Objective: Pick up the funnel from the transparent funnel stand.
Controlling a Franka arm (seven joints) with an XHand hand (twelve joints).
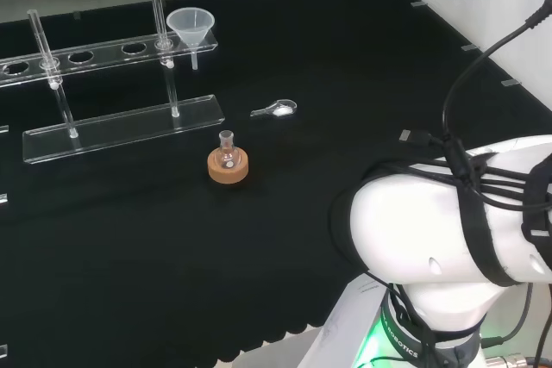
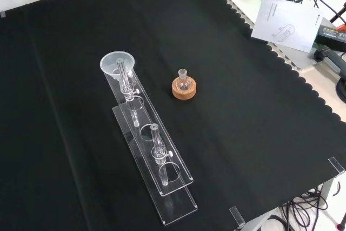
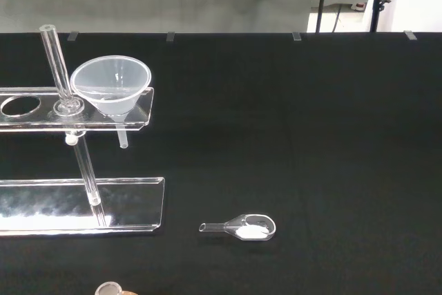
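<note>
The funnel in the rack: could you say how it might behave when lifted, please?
The funnel looks thin, clear plastic, so probably light and stiff. Its smooth cone may be slippery. Its stem hangs through the stand, so it likely must rise straight up or it could snag and rock the stand.

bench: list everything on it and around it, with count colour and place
funnel: 1, clear, seated in the end hole of the stand's upper shelf, at the stand's right end in the head view
funnel stand: 1, transparent, upper shelf with round holes on two posts over a flat base, left on the cloth in the head view
small flask: 1, clear, upright on the cork ring
cork ring: 1, tan, on the cloth before the stand's right end in the head view
scoop: 1, clear, empty, lying right of the stand's base in the head view
black cloth: 1, covers the bench
paper sheet: 1, white, beyond the cloth's far right corner in the front view
arm link: white, with black cables, at the head view's lower right
</note>
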